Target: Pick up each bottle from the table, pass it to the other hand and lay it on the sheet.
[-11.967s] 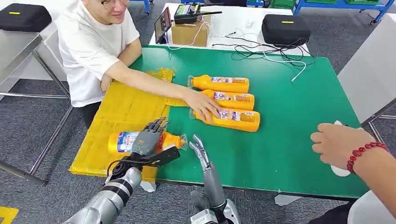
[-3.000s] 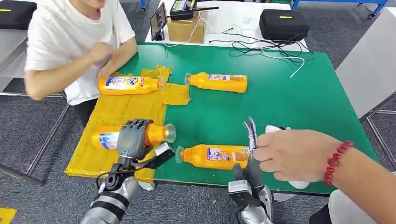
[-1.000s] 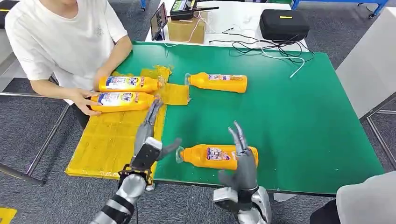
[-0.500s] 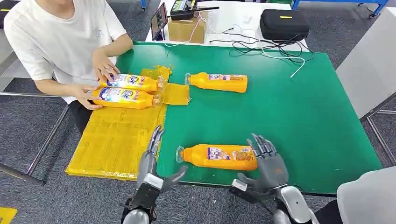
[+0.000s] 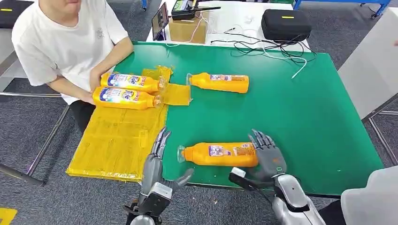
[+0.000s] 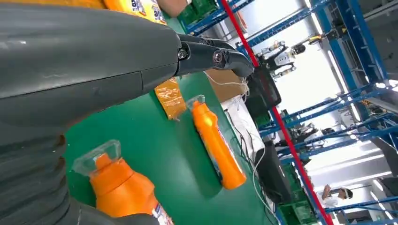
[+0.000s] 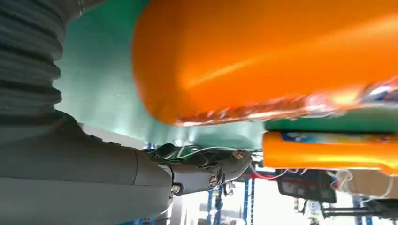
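Our nearest bottle (image 5: 219,154) lies on its side on the green table (image 5: 300,117) near the front edge. Our right hand (image 5: 267,157) sits at its base, fingers spread, perhaps touching. Our left hand (image 5: 157,161) hovers open just beside its cap. Two bottles (image 5: 124,90) lie on the yellow sheet (image 5: 112,140).

you've got four orange bottles: two (image 5: 133,82) (image 5: 124,98) on the one yellow sheet (image 5: 112,140), two (image 5: 218,82) (image 5: 219,154) on the green table (image 5: 300,117).
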